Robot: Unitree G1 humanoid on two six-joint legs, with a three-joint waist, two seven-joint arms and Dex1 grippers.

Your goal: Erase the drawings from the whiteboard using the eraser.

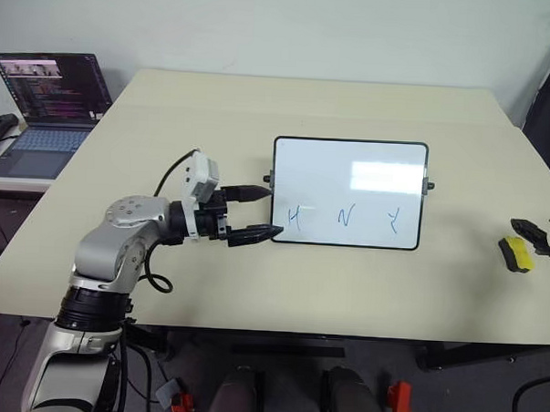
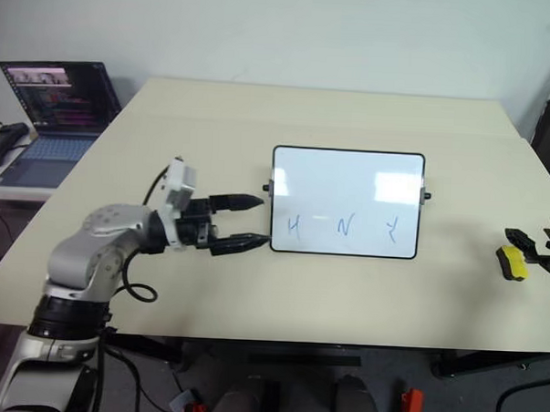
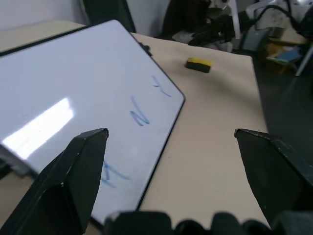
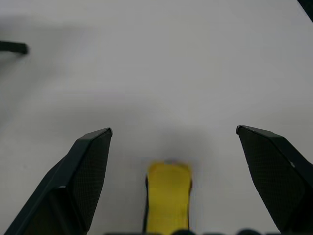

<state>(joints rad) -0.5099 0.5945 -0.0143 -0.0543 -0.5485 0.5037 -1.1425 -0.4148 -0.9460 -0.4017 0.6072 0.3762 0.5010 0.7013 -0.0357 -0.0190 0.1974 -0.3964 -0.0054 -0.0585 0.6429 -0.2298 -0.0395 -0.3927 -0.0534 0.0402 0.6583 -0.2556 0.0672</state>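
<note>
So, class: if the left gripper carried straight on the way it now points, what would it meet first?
Most likely the whiteboard: the left gripper, open, points at its near-left edge, around the H drawing.

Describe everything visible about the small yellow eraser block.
The small yellow eraser block has a bright yellow top over a darker underside. It lies flat on the beige table, on the robot's right, well apart from the glossy white whiteboard. The open right gripper has a black finger on either side of it, neither one touching; the eraser is not gripped.
</note>
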